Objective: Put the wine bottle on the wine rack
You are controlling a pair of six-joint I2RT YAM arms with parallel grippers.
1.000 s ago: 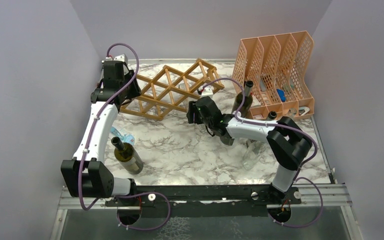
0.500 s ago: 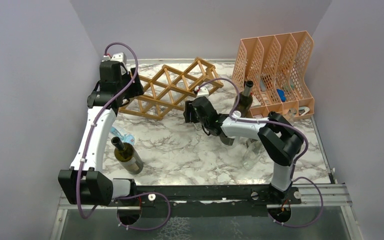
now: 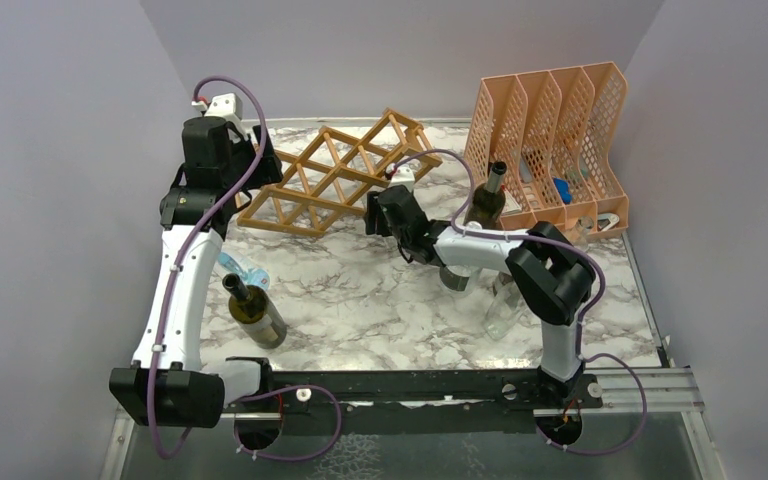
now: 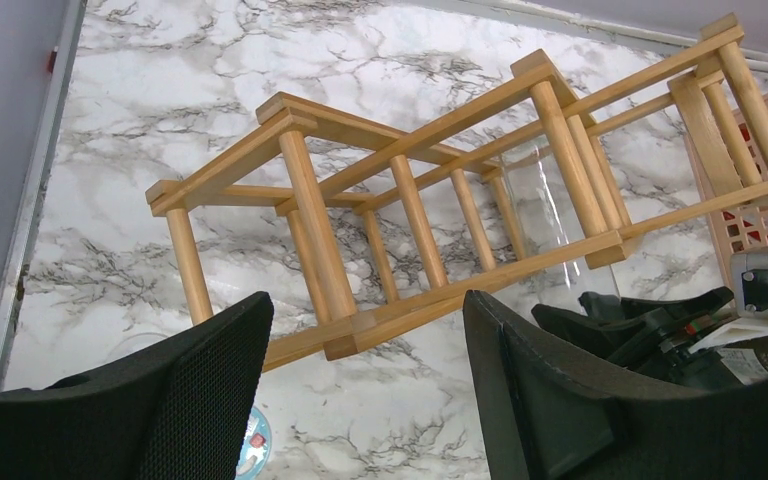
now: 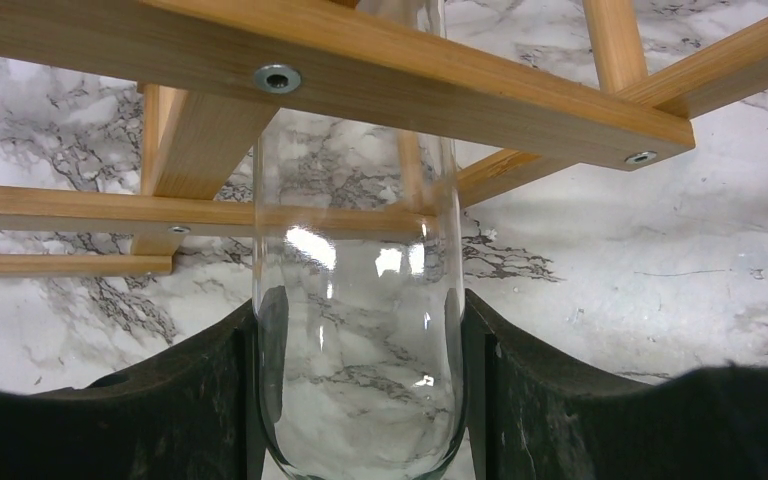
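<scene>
— How far along is it with the bottle?

— Partway, I'd say. The right gripper has both fingers clamped on the fat end of a clear wine bottle. The bottle's far end is poked in under a bar of the wine rack, at the top of the wrist view. So it's in the mouth of a cell, but the arm is carrying it, not the rack.

— And the rack itself?

— Top centre of the overhead view, lying skewed on the marble table. The left gripper hangs by the rack's left end, jaws spread wide with nothing between them. Whether it touches the wood, I can't tell.

— So what's left?

— Slide the bottle further in until the sticks bear it, then let go and back out. How deep the neck sits, I can't see.

— Other bottles about?

— A dark bottle stands at lower left, and a second dark bottle is by the peach file holder at upper right. Neither is on the rack.
</scene>
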